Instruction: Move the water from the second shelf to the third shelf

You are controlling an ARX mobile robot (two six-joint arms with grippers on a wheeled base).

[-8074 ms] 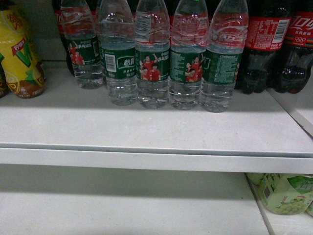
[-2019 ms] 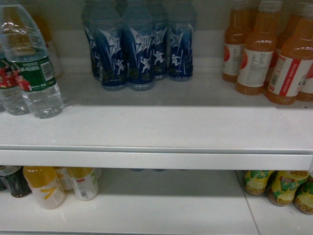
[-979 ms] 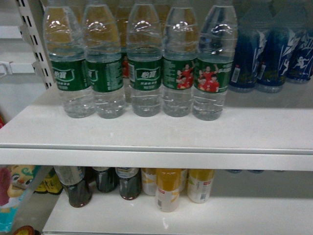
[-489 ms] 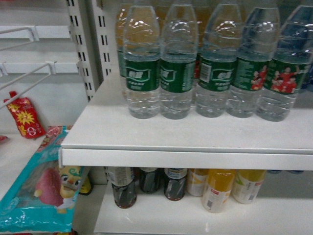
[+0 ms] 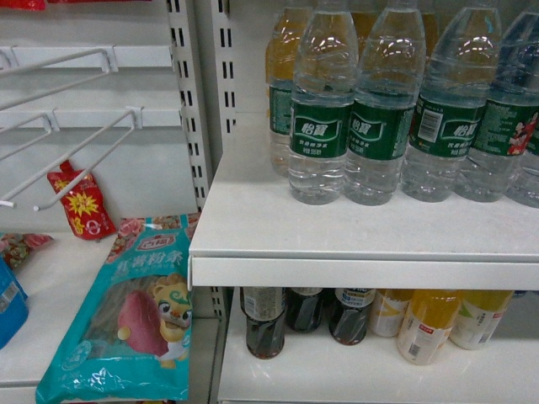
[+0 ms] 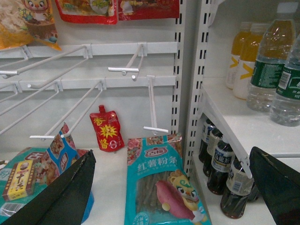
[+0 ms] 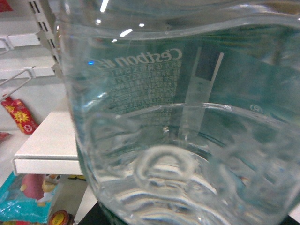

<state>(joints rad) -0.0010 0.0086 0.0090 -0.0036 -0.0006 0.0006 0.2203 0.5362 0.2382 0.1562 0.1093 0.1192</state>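
Note:
A clear ribbed water bottle (image 7: 178,122) fills the right wrist view, its green label read from behind. It sits right against the camera, and only a dark sliver of my right gripper (image 7: 91,219) shows beneath it, shut on the bottle. In the head view several more water bottles (image 5: 320,126) with green labels stand in a row on the upper white shelf (image 5: 337,240). My left gripper (image 6: 173,187) is open, its black fingers (image 6: 65,197) spread wide with nothing between them, in front of the neighbouring hook rack. Neither gripper shows in the head view.
Dark tea bottles (image 5: 265,324) and yellow drink bottles (image 5: 425,324) stand on the lower shelf. Left of the slotted upright (image 5: 189,109) are white wire hooks (image 5: 84,160), a red pouch (image 5: 80,202) and a teal snack bag (image 5: 135,316).
The head view has slid left along the shelf. The water row has shifted to the right of the frame, and the hook rack and teal bag now take up the left.

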